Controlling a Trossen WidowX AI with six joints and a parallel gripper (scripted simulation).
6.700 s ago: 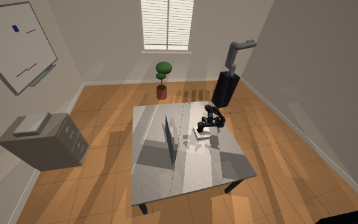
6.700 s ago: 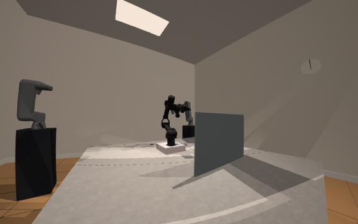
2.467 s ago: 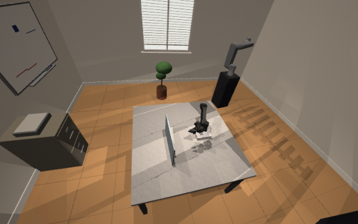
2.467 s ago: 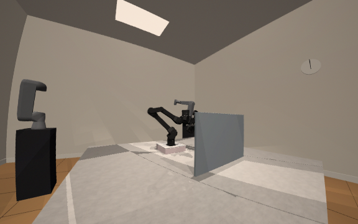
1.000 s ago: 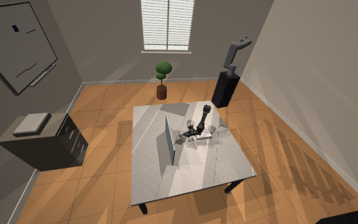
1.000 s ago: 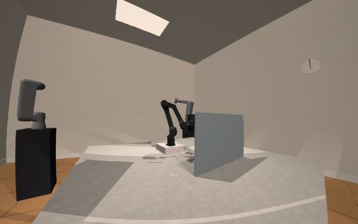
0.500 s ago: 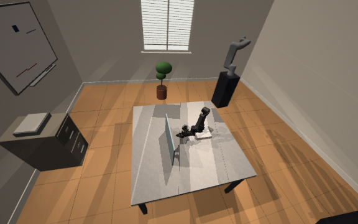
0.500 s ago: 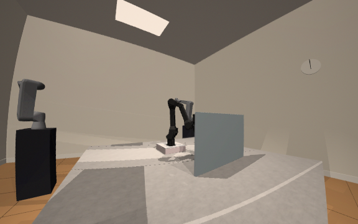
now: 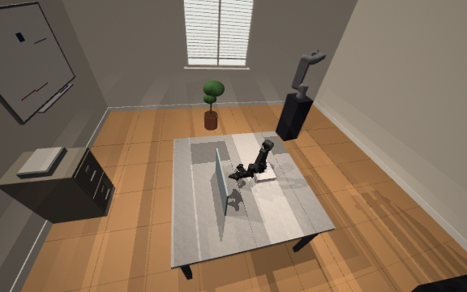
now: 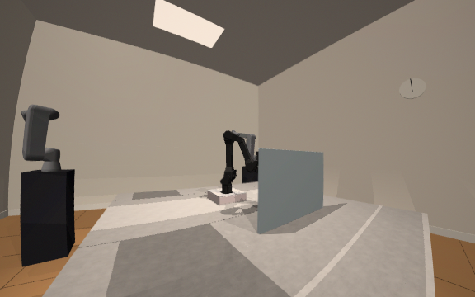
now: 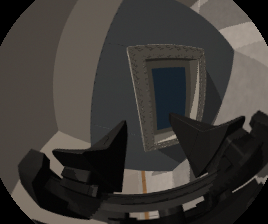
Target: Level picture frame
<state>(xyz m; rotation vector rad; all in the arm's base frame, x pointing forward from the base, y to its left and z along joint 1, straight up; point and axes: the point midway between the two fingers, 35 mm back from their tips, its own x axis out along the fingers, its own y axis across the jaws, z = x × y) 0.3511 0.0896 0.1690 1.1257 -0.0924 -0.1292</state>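
Note:
The picture frame (image 11: 142, 90), with a patterned grey-brown border and a dark blue picture, hangs on the blue-grey panel (image 9: 221, 178) (image 10: 291, 190) (image 11: 110, 90). It shows only in the wrist view, right of centre and seen at a slant, so its true tilt is hard to judge. The screw and the notched strip are hidden. My gripper (image 9: 230, 177) (image 11: 147, 119) is open and empty in front of the panel. In the wrist view the right fingertip overlaps the frame's lower right part; the left fingertip is left of its lower left corner. The panel hides the gripper in the exterior view.
The panel stands upright on the table (image 9: 185, 243) (image 10: 180, 272). The arm's white base block (image 9: 266, 176) (image 10: 221, 200) stands on the arm's side of the panel. A cabinet (image 9: 51, 195), a potted plant (image 9: 211, 121) and a grey arm on a black pedestal (image 9: 294, 115) stand away from the table.

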